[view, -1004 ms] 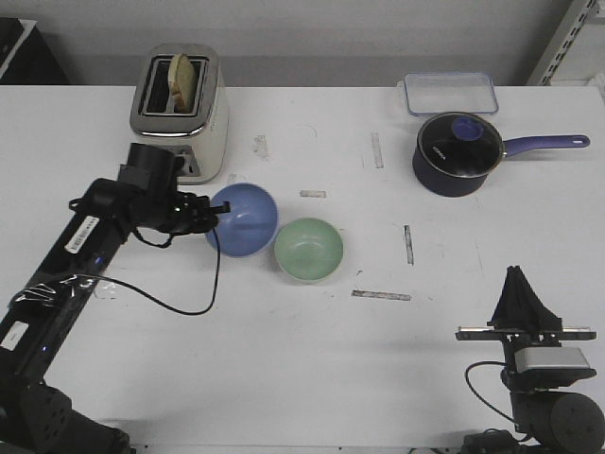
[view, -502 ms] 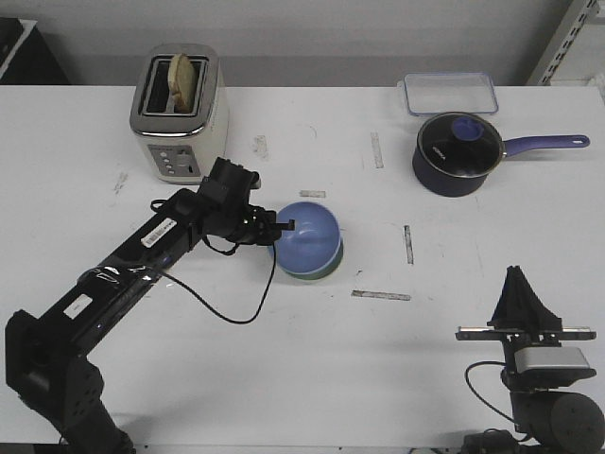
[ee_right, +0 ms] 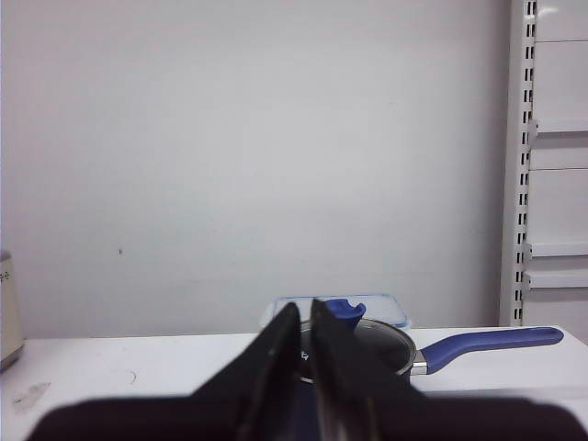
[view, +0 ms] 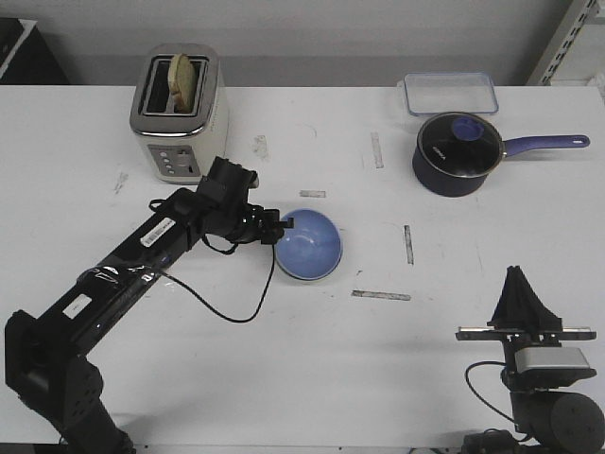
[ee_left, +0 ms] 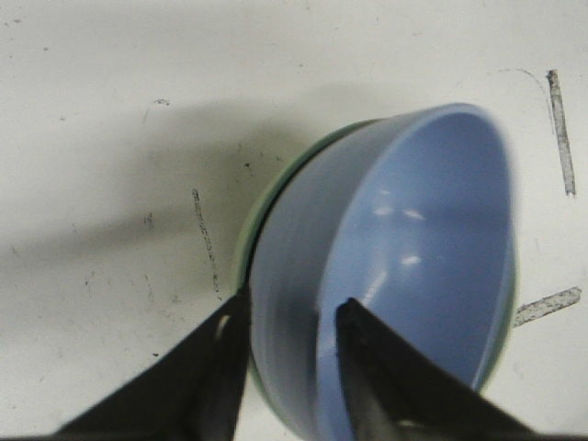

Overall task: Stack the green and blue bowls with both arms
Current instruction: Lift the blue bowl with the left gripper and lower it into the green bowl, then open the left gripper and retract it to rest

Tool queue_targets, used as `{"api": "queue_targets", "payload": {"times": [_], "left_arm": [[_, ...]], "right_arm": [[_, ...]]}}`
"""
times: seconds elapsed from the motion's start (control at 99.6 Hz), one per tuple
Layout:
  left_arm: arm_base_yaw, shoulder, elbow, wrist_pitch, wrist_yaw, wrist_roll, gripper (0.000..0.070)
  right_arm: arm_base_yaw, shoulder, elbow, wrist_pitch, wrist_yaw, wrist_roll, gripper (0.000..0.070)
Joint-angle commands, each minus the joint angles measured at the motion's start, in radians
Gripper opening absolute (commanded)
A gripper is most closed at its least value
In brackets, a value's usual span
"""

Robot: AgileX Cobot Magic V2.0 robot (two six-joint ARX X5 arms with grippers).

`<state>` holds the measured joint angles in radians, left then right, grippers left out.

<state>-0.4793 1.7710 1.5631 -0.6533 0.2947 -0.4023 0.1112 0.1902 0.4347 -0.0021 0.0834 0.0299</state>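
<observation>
The periwinkle blue bowl (view: pixel 309 244) sits nested inside the pale mint green bowl at the table's middle. Only a thin strip of the green bowl's rim (ee_left: pixel 244 253) shows, under the blue one in the left wrist view. My left gripper (view: pixel 284 228) is opening at the blue bowl's (ee_left: pixel 413 248) left rim, one finger outside the wall and one inside (ee_left: pixel 292 308). My right gripper (view: pixel 515 272) is shut and empty at the front right, pointing about level toward the back, far from the bowls; it also shows in the right wrist view (ee_right: pixel 305 309).
A toaster (view: pixel 178 113) with bread stands at the back left, close to my left arm. A dark blue saucepan (view: pixel 460 154) with a long handle and a clear lidded container (view: pixel 451 93) are at the back right. Tape marks (view: pixel 381 295) lie near the bowls.
My left gripper carried the blue bowl right from beside the green bowl and lowered it into the green bowl, which it now covers. The right arm has not moved.
</observation>
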Motion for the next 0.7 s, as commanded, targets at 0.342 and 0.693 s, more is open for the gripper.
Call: {"api": "queue_targets", "payload": {"times": [0.342,0.693], "left_arm": [[-0.006,0.013,0.019,0.0,0.005,0.064,0.0586],[-0.002,-0.096,-0.061,0.079,-0.114,0.193,0.0414]], "right_arm": [[0.001,-0.002,0.003,0.01,0.003,-0.005,0.0009],[0.001,-0.002,0.003,0.01,0.003,-0.005,0.0009]]}}
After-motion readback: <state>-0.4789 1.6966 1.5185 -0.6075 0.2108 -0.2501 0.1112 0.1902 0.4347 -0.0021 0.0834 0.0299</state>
